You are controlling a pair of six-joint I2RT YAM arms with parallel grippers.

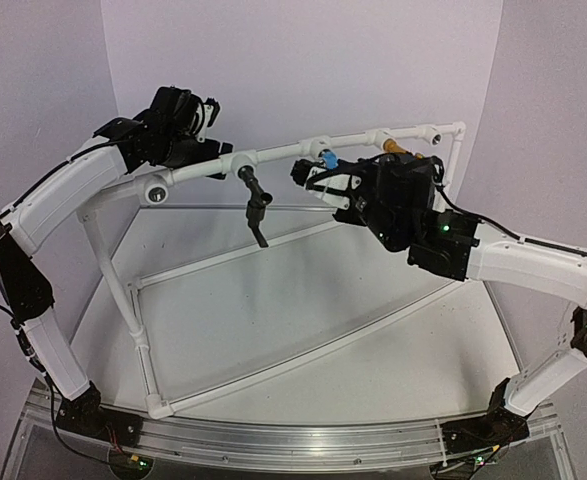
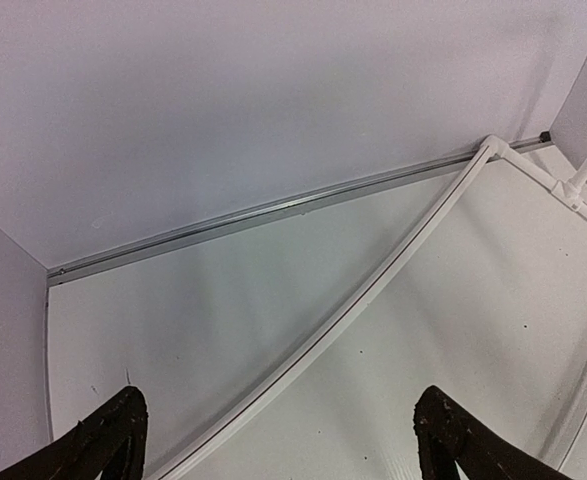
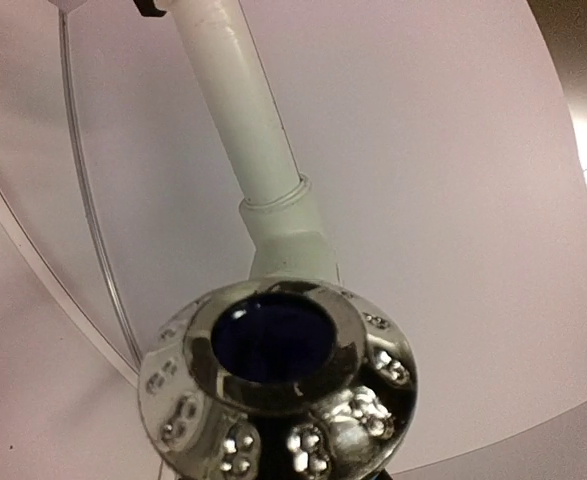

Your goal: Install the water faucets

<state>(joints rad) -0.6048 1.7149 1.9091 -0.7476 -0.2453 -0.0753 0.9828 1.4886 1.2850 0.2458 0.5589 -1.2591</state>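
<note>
Water faucets hang above a white desk [image 1: 373, 350], which lies open inside the white pipe frame [image 1: 278, 153]. From the frame's upper pipe the black faucet [image 1: 256, 205] hangs long axis down, tilted nearward; blue faucet [image 1: 328, 159] and yellow faucet [image 1: 397, 147] follow rightward. Right gripper [image 1: 311, 172] fingers are at the blue one, grip unclear. Left gripper [image 2: 280, 400] fingers gape wide, holding nothing. White walls [image 1: 303, 60] close behind.

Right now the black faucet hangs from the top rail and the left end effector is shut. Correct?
Not quite. The left end effector is open, not shut: the left wrist view shows its fingers spread wide with nothing between them. The rest stands: the black faucet does hang from the top rail.
</note>
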